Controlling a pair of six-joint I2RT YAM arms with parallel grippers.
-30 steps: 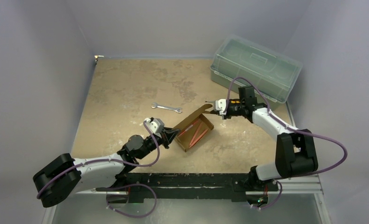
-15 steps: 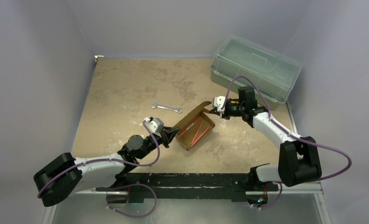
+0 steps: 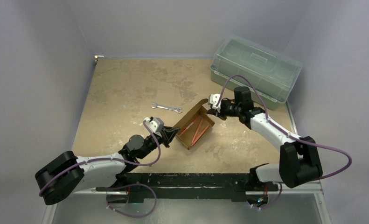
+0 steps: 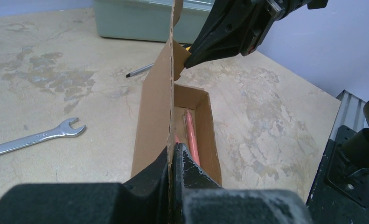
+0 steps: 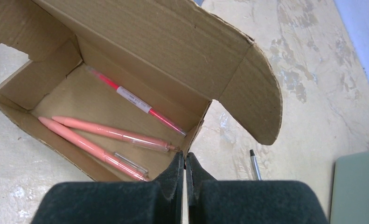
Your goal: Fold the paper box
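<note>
Paper box (image 3: 195, 127) sits open mid table (image 3: 126, 88), lying diagonal between the two arms, tray flat on the surface, lid (image 4: 155, 112) standing upright along its left side. Left gripper (image 4: 174, 151) is clamped on the near end of that lid, cardboard edge pinched between its fingers. Right gripper (image 5: 184, 161) has its fingers pressed together, tips at the box's far corner against the edge of the small end flap (image 5: 257, 100); can't tell if any cardboard is caught between them. Three pink pens (image 5: 103, 133) lie inside the tray. Wrench (image 3: 166, 108) lies on the table just left of the box, apart from it. Green bin (image 3: 254, 65) at the far right corner, lid on. Thin dark-tipped stick (image 5: 254, 163) on the table beyond the box
</note>
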